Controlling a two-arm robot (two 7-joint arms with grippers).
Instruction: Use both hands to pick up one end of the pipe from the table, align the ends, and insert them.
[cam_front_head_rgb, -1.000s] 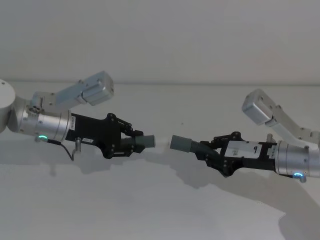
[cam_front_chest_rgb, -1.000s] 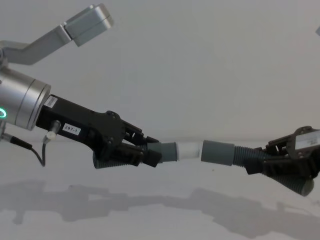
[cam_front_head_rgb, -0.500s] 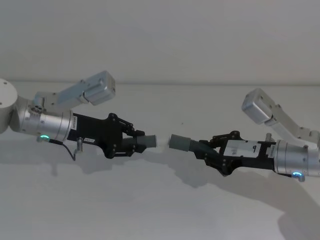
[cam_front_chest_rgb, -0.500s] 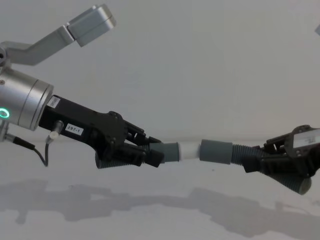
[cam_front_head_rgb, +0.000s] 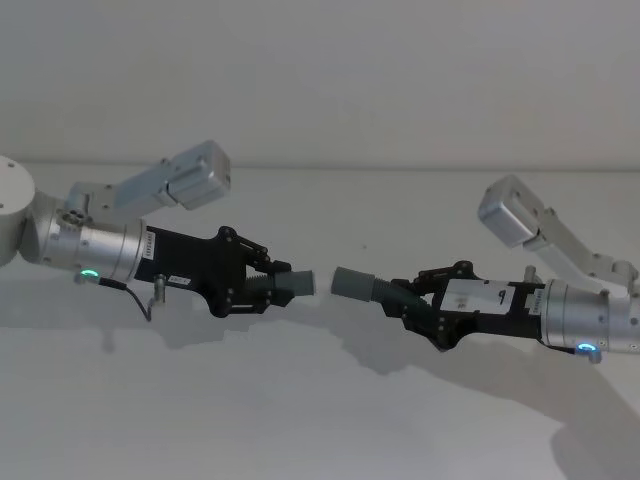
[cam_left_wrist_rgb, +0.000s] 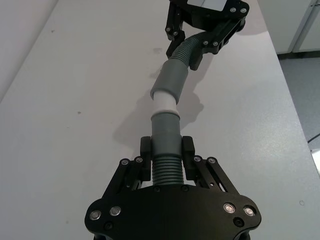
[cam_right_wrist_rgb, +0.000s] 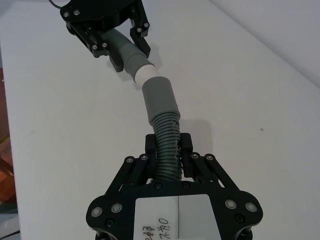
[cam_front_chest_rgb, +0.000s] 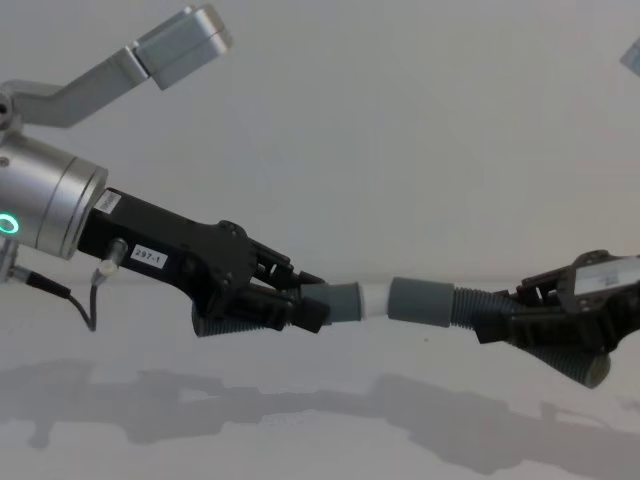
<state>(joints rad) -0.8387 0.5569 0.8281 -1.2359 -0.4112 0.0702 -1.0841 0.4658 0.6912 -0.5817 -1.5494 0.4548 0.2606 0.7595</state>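
Observation:
Both pipe pieces hang in the air above the white table (cam_front_head_rgb: 300, 420). My left gripper (cam_front_head_rgb: 262, 288) (cam_front_chest_rgb: 300, 305) is shut on the ribbed part of the left pipe piece (cam_front_chest_rgb: 340, 300), whose narrow white tip (cam_front_chest_rgb: 374, 297) points right. My right gripper (cam_front_head_rgb: 420, 305) (cam_front_chest_rgb: 515, 322) is shut on the ribbed part of the right pipe piece (cam_front_chest_rgb: 422, 301), with its wider grey cuff pointing left. The white tip (cam_left_wrist_rgb: 163, 102) meets the mouth of that cuff (cam_left_wrist_rgb: 171, 82) and looks partly inside it. The two pieces run nearly in one line, with a slight bend at the joint (cam_right_wrist_rgb: 146, 75).
The table's right edge (cam_left_wrist_rgb: 282, 65) borders a drop to the floor. Small dark specks (cam_left_wrist_rgb: 79, 112) mark the surface. A pale wall (cam_front_head_rgb: 320, 80) rises behind the table. Shadows of both arms (cam_front_chest_rgb: 300, 410) lie on the bare surface below.
My right gripper has carried its piece leftward toward the left piece. The gap between the ends has closed, and less of the white tip shows. The left gripper has barely moved.

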